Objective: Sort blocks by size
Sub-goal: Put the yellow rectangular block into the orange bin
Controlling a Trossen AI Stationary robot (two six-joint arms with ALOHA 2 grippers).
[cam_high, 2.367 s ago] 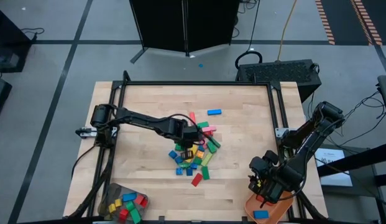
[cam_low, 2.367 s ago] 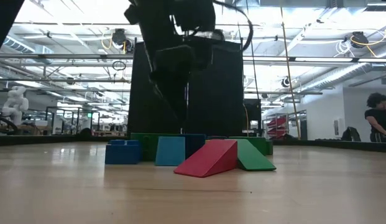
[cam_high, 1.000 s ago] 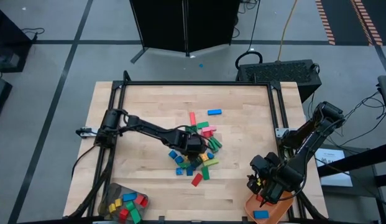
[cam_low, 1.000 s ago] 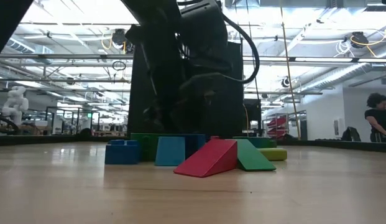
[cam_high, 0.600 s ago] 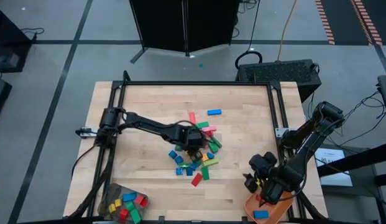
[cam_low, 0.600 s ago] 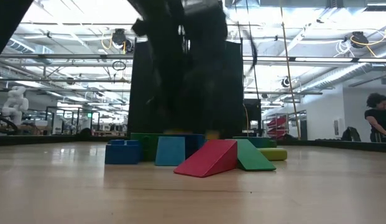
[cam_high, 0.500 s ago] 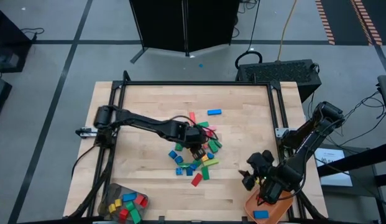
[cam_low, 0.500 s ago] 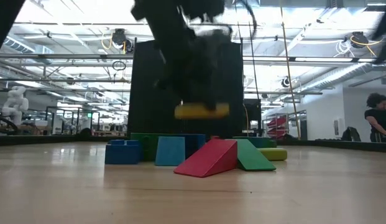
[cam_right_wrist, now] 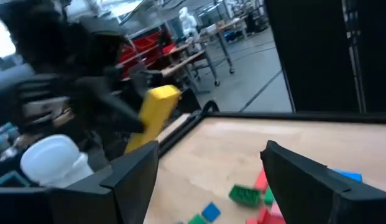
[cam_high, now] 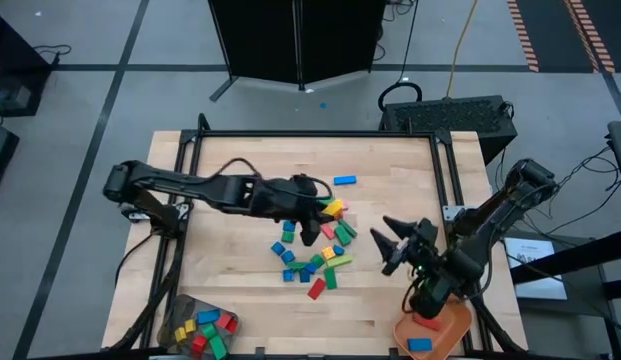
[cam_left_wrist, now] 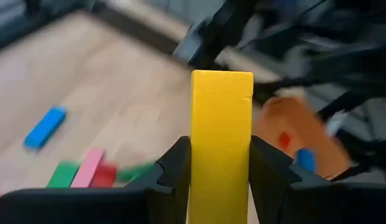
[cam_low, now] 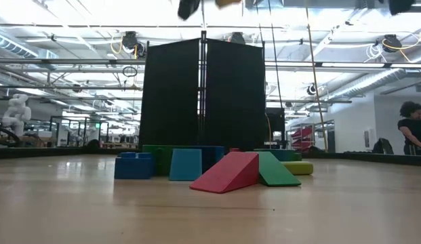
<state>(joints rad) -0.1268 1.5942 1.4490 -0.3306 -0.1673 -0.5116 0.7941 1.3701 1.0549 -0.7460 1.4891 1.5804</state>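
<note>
Your left gripper (cam_left_wrist: 220, 180) is raised above the middle of the wooden table (cam_high: 240, 165), its fingers pinching a long yellow block (cam_left_wrist: 221, 137) that stands up between them; from overhead the same yellow block (cam_high: 334, 208) shows at the gripper's tip, over the far edge of the loose pile of blocks (cam_high: 315, 245). Your right gripper (cam_high: 390, 243) hovers over the table's right side, just past the pile, with its fingers spread wide and nothing between them; its wrist camera looks across at the left arm holding the yellow block (cam_right_wrist: 154, 112). A lone blue block (cam_high: 344, 180) lies apart, farther back. At the near right corner sits the orange tray (cam_high: 445, 325) with a blue and a red piece in it, and at the near left corner the grey container (cam_high: 175, 325) holds several mixed blocks.
</note>
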